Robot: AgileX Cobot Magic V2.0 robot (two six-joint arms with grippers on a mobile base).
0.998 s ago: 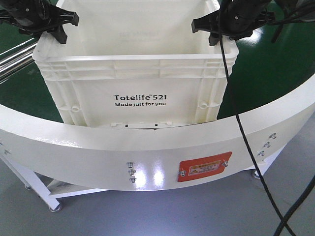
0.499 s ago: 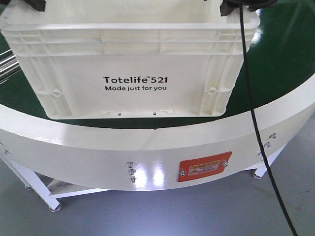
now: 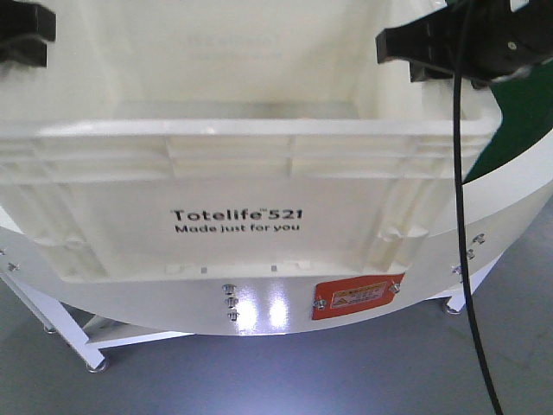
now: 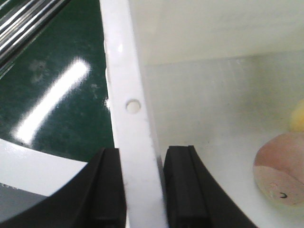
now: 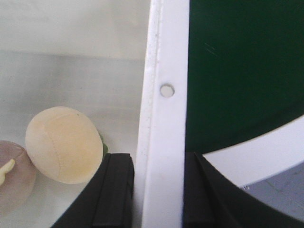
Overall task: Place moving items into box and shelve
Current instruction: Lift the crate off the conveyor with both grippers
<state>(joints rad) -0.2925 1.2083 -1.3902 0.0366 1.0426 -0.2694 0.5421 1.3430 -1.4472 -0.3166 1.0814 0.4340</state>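
The white Totelife box [image 3: 233, 173] hangs between the two grippers. In the front view its lower edge overlaps the face of the white ring table [image 3: 285, 324], so I judge it to be raised off the green belt [image 5: 237, 71]. Its long axis runs from one gripper to the other, and each arm holds one short end wall. The left gripper [image 4: 142, 190] is clamped on the rim of the left wall, with one black finger inside the box and the other outside over the belt. A small hole in the rim sits just ahead of the fingers. The right gripper [image 5: 159, 190] is clamped on the right rim in the same way. A cream ball [image 5: 64, 145] lies just beside its inner finger, and a pink round toy [image 4: 280, 168] lies further in. A black cable [image 3: 462, 216] hangs down from the right arm, outside the box. Neither arm is nearer, since the load sits squarely between them. Shelving it will probably need both wrists to travel together at a fixed spacing, or a rim could slip from its fingers.
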